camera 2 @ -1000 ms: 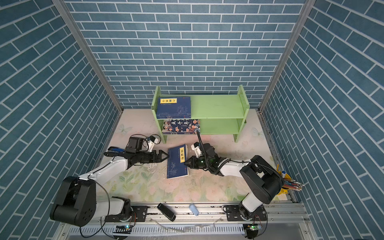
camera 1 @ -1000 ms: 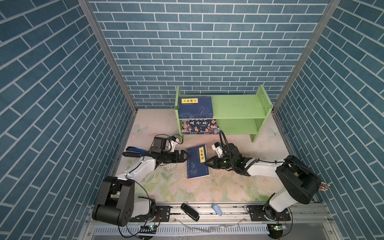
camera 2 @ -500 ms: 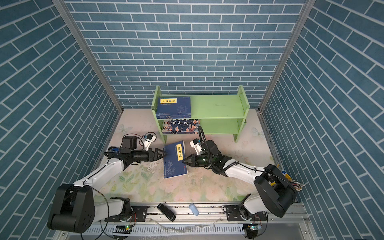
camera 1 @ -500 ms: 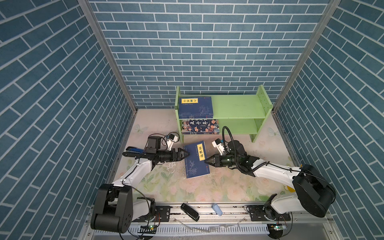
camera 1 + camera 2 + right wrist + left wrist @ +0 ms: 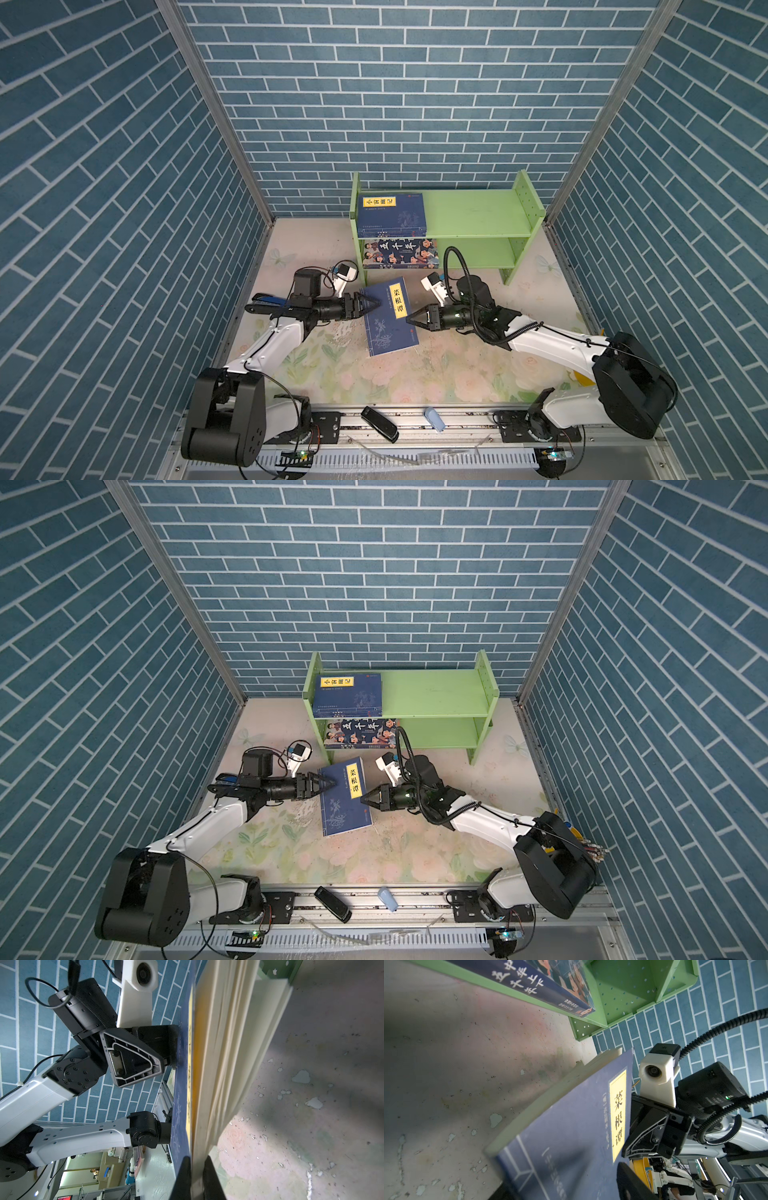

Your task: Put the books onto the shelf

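**A:** Panel (a), from above: where was the loose navy book?

**B:** Between my two arms, low over the floral table, near the left end of the green shelf. Its yellow label faced up and its long axis was a little skewed. I could not tell whether its near end rested on the table.

**A:** And the right gripper?

**B:** I had it at the book's right-hand edge, about midway along. The jaws were pressed almost together, pinching the cover along with a sheaf of pages. Panel (b), right wrist view: the remaining cream pages fanned loose, away from the cover and toward the table, and that edge stood raised.

**A:** The left gripper?

**B:** At the opposite edge, toward the end nearer the shelf. Panel (c), left wrist view: the jaws straddled that edge, with one finger over the cover and the other on the page side. They were not yet bearing on the book but stood spread around it.

**A:** The other books?

**B:** On the shelf. The stacked navy books lay flat at the left end of the upper tier. The cartoon-covered book lay flat on the lower tier, directly beneath them.
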Robot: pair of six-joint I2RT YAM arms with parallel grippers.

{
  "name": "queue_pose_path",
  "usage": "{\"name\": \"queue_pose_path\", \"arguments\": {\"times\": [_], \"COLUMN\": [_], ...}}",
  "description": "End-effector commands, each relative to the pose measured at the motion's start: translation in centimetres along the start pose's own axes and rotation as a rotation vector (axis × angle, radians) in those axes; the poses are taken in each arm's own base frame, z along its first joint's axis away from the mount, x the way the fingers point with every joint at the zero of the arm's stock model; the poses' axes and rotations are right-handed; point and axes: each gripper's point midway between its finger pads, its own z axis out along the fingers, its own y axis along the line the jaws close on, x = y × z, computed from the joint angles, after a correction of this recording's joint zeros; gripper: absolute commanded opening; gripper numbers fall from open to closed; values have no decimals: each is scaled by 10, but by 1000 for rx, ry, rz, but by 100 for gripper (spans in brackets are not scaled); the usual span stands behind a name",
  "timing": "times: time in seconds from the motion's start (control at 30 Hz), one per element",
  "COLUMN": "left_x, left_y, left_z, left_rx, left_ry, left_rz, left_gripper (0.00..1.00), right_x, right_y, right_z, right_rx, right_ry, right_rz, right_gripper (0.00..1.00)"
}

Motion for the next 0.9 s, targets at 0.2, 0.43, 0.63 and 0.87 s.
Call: {"name": "queue_pose_path", "arguments": {"times": [0.2, 0.43, 0.63, 0.87], "left_x": [-20, -25, -29, -30], "left_y": [-31, -37, -56, -106], "left_z": [-4, -7, -11, -24], "left_rx": [102, 111, 136, 211], "left_ry": [-20, -35, -17, 71], "left_rz": [23, 0, 41, 199], "left_gripper": [14, 0, 0, 0], "right_x": [-13, -12, -20, -43], "right_y": [22, 13, 1, 1], "right_z": [2, 6, -12, -84], "right_rx": [-80, -62, 38, 207], "right_ry": [-8, 5, -65, -231], "right_rz": [-92, -74, -56, -93], "right_gripper": [0, 16, 48, 57]}}
